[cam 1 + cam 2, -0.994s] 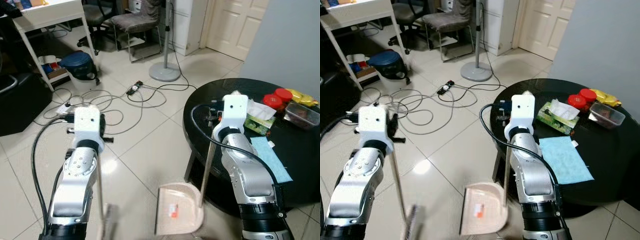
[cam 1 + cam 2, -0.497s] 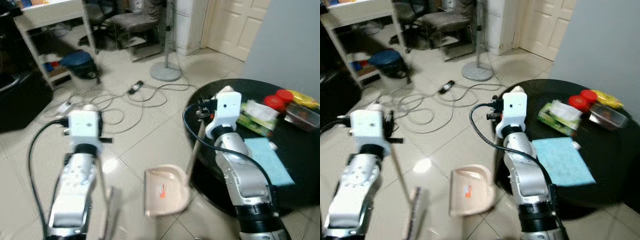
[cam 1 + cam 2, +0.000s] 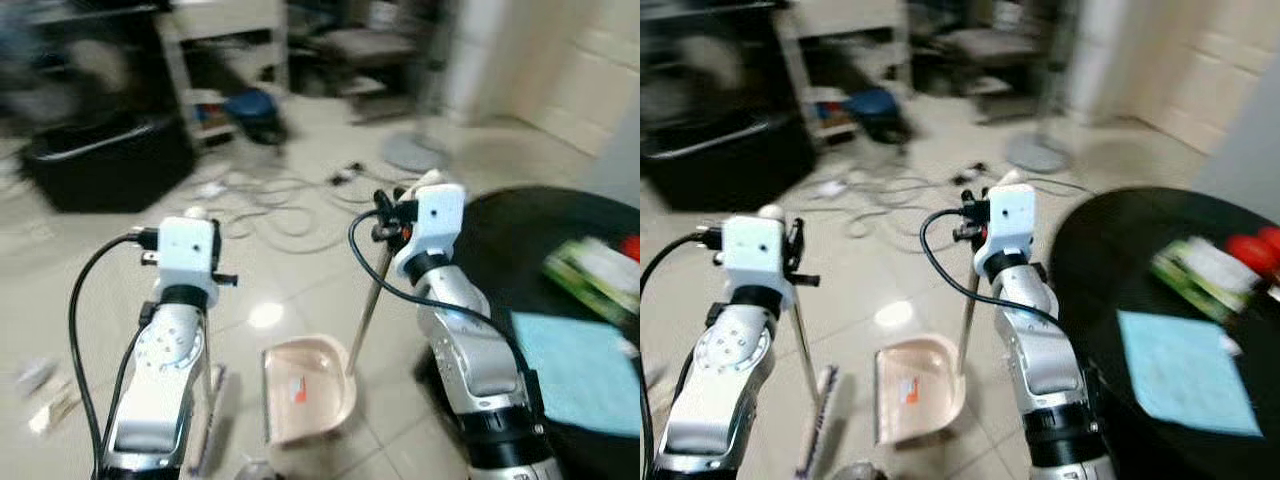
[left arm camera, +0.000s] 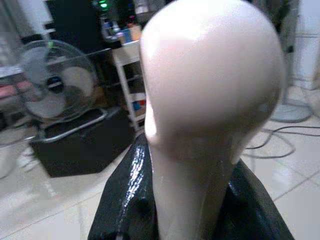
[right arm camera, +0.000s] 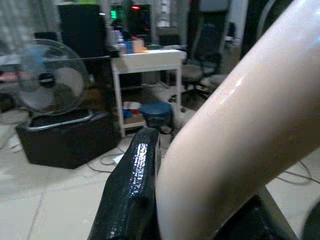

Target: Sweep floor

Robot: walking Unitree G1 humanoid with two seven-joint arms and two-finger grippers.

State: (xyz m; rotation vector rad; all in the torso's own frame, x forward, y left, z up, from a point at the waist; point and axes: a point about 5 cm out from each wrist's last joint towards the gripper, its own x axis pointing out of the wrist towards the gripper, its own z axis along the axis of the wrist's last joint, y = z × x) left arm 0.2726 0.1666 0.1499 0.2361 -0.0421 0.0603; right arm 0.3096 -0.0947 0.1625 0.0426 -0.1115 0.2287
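My left gripper (image 3: 778, 222) is shut on the cream top of the broom handle (image 4: 210, 100), black fingers (image 4: 127, 200) on either side. The broom stick (image 3: 805, 345) runs down to the brush (image 3: 815, 425) on the tiled floor. My right gripper (image 3: 402, 205) is shut on the dustpan's cream handle (image 5: 235, 135). Its pole (image 3: 367, 300) slants down to the beige dustpan (image 3: 305, 392), which rests on the floor between my arms with an orange label inside.
A round black table (image 3: 520, 235) stands close on the right with a blue cloth (image 3: 580, 370) and a green box (image 3: 590, 270). Cables (image 3: 270, 200) trail across the floor ahead. A black box (image 3: 110, 160), a blue vacuum (image 3: 250, 103), a fan base (image 3: 415, 150) stand beyond. Scraps (image 3: 40, 400) lie at left.
The whole view has swung left, so the table and door slid right; the picture is blurred. Both grippers keep their hold. The dustpan now sits a little further from the table.
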